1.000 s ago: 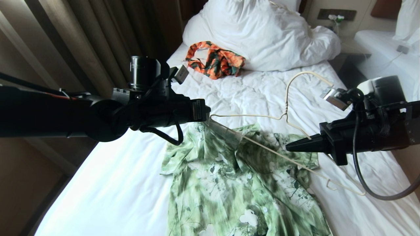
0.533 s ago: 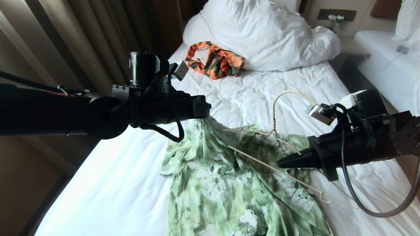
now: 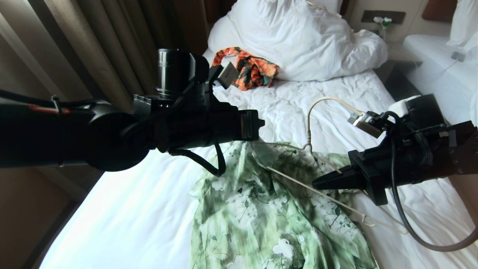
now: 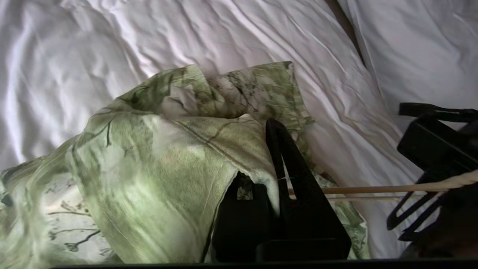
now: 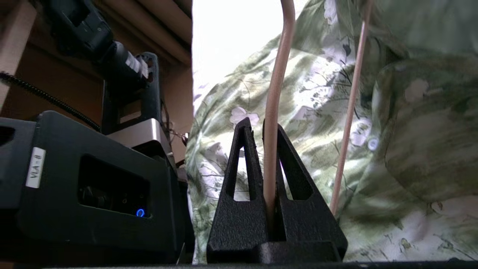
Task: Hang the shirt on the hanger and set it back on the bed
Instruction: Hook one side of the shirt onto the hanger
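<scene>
Left hand [image 4: 274, 179] is clamped on the shirt [image 3: 261, 209] at its shoulder, lifting it off the bed [image 3: 142, 209]. Right hand [image 5: 263, 157] pinches the hanger [image 3: 310, 123] wire (one end already inside the collar). Threading step; next, probably slide the hanger further in.

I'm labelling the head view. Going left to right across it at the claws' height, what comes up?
Curtains → left claw, gripping the green shirt → wire hanger → right claw, gripping the hanger.
</scene>
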Robot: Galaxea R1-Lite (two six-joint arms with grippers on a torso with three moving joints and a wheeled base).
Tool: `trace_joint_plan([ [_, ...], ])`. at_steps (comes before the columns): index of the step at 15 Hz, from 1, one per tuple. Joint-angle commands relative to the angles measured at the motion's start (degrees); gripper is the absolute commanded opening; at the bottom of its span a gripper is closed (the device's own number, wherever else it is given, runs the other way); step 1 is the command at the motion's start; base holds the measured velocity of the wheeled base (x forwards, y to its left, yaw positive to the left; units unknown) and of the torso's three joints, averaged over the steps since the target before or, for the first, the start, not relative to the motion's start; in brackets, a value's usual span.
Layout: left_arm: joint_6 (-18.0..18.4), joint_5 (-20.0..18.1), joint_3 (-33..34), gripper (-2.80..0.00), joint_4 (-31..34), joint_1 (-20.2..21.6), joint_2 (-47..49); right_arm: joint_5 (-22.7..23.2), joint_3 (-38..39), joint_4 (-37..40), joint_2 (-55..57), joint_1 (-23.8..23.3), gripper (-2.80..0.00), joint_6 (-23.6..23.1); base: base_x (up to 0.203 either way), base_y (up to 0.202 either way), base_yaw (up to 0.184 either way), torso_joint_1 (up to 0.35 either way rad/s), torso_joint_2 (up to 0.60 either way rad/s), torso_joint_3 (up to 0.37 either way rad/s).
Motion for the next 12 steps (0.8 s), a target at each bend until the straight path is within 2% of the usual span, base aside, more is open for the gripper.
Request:
trace_joint_plan([
  [1,0.0,0.4,0.6,-2.8,-0.1,-5.0,-2.3,3.4,-0.7,0.4,-2.0,0.3,-2.8,0.0,0.0,0.0,0.0,0.0,0.0,0.0],
  [3,0.0,0.6,0.6,-2.8,-0.1,-9.2,-4.1,4.9,-1.1,0.5,-2.9,0.3,-2.8,0.0,0.0,0.0,0.0,0.0,0.0,0.0],
  [5,-0.1,0.7,0.7,-2.8,0.0,-11.6,-5.7,6.4,-1.7,0.4,-3.7,0.1,-2.8,0.0,0.0,0.0,0.0,0.0,0.0,0.0],
  [8,-0.1,0.8,0.2,-2.8,0.2,-13.4,-7.0,7.5,-1.8,0.1,-4.5,0.1,-2.8,-0.1,0.0,0.0,0.0,0.0,0.0,0.0],
  [10,-0.1,0.8,0.0,-2.8,4.0,-13.9,-8.2,8.6,-1.9,0.1,-6.1,-0.2,-2.8,-0.1,0.0,0.0,0.0,0.0,0.0,0.0],
  [12,-0.3,2.4,0.2,-2.8,6.0,-13.7,-9.2,9.4,-1.8,0.1,-7.2,-1.6,-2.8,-0.1,0.0,0.0,0.0,0.0,0.0,0.0],
])
